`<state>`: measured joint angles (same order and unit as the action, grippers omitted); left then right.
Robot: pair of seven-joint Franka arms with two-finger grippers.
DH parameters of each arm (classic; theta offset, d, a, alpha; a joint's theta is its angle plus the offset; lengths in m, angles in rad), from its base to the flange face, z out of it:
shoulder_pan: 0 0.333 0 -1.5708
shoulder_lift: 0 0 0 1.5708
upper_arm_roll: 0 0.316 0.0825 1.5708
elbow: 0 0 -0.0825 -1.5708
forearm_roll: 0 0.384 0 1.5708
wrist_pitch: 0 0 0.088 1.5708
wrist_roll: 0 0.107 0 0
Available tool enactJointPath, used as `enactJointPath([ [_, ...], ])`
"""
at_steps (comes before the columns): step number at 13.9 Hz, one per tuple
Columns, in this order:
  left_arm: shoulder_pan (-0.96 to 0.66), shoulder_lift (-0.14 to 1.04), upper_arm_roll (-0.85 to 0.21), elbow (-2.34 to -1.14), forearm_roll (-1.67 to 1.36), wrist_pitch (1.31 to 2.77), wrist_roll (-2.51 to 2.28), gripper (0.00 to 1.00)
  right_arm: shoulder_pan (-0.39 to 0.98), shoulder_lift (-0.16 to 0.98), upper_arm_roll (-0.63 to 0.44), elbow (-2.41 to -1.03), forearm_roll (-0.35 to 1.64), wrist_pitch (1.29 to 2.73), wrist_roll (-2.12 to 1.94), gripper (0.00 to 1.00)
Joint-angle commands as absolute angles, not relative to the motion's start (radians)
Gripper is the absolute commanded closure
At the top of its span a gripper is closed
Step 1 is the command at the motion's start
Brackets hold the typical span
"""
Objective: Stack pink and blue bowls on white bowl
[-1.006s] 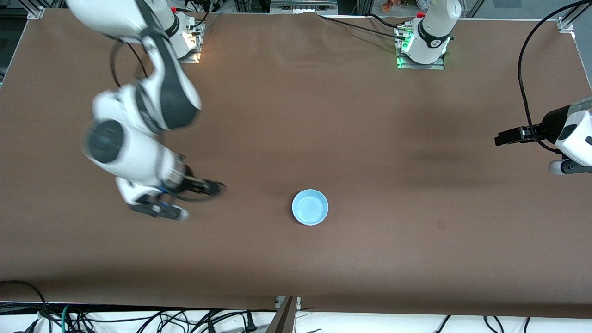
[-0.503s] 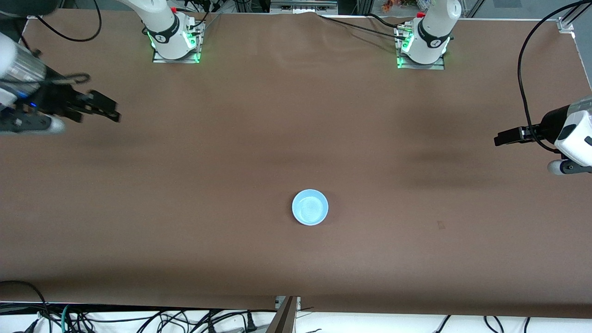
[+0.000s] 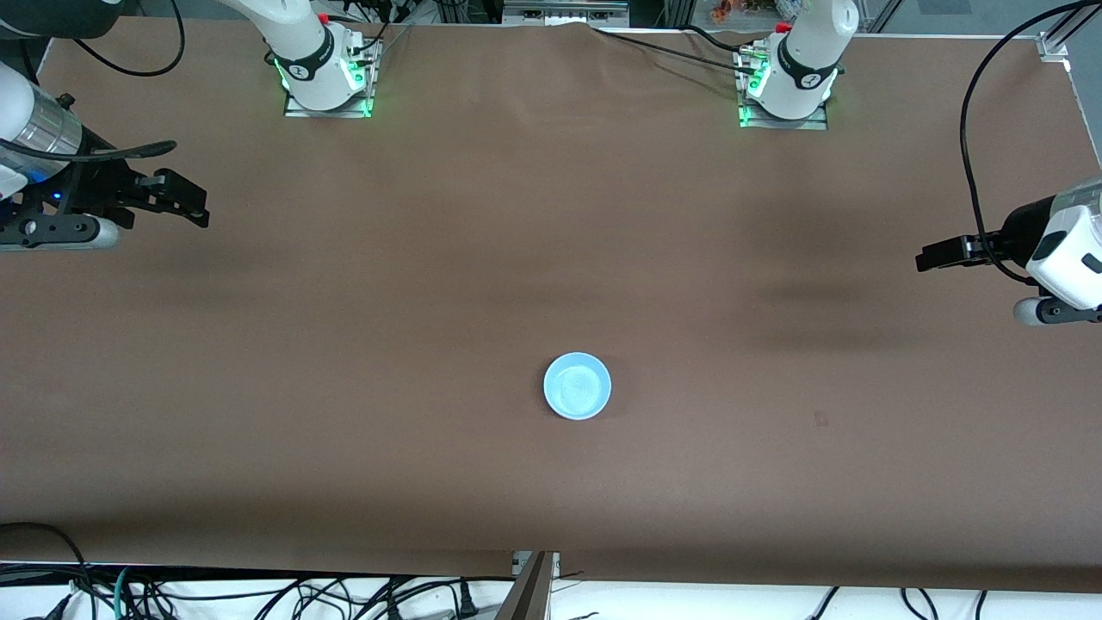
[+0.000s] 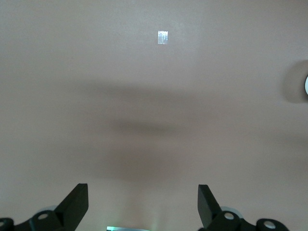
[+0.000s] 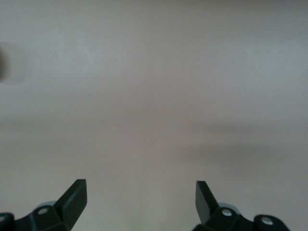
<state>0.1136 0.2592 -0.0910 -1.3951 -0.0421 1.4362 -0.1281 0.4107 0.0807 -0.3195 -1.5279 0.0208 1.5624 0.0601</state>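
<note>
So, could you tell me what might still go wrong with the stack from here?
1. Only the blue bowl shows, on the table; no pink or white rim is visible from above, so the stack beneath cannot be confirmed.
2. Both tools are open and away from it: the right tool at its own end, the left tool at the other. A tilted bowl would likely go uncorrected.

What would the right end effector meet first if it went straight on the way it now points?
Probably the table: the right end effector, open over the table's right-arm end, points down at the bare brown table. The blue bowl lies nearer the front camera, seemingly off that line.
</note>
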Motion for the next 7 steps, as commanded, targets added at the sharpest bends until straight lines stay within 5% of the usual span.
enactJointPath([
  [1,0.103,0.267,-0.092,-1.378,-0.023,1.439,-0.117,0.00,0.411,0.086,-0.319,-1.496,0.008,1.548,0.061,0.00],
  [7,0.095,0.267,-0.092,-1.378,-0.021,1.440,-0.117,0.00,0.408,0.087,-0.321,-1.499,0.003,1.537,0.100,0.00],
])
